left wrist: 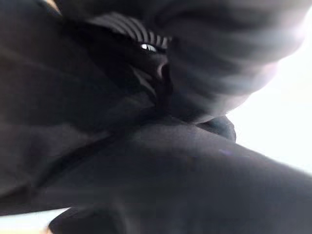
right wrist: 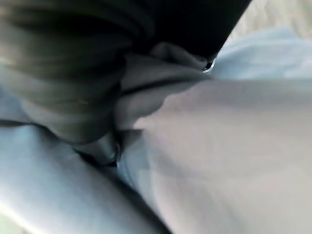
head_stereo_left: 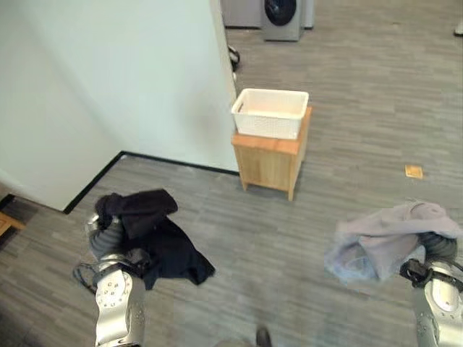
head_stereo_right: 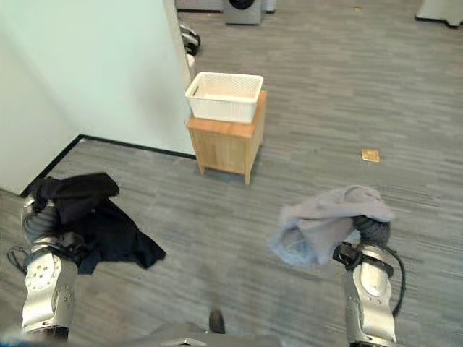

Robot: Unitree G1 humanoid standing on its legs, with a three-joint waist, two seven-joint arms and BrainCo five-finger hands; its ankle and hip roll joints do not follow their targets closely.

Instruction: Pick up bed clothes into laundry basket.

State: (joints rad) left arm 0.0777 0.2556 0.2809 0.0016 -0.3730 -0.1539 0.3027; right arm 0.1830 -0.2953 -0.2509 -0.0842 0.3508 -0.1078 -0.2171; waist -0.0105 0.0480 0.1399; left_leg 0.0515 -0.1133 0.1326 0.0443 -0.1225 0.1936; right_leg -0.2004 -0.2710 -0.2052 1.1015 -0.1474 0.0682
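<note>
The black garment (head_stereo_left: 155,235) drapes over the left hand (head_stereo_left: 108,235) at about eight o'clock in the head views, hanging off it above the floor, so it looks carried rather than dropped. The pale grey-blue garment (head_stereo_right: 325,224) is heaped the same way over the right hand (head_stereo_right: 370,230) at about four o'clock. Both hands' fingers are curled on the fabric, not merely bearing it.

The white laundry basket (head_stereo_left: 269,112) waits empty at twelve o'clock on a small wooden stand (head_stereo_left: 271,163), well apart from both garments; raised like that, it probably suits a drop from above.

The grey plank floor (head_stereo_left: 362,87) runs back to a washing machine (head_stereo_left: 282,18). A pale wall (head_stereo_left: 108,79) fills the ten o'clock side, and a small tan scrap (head_stereo_left: 414,171) lies at two o'clock.
</note>
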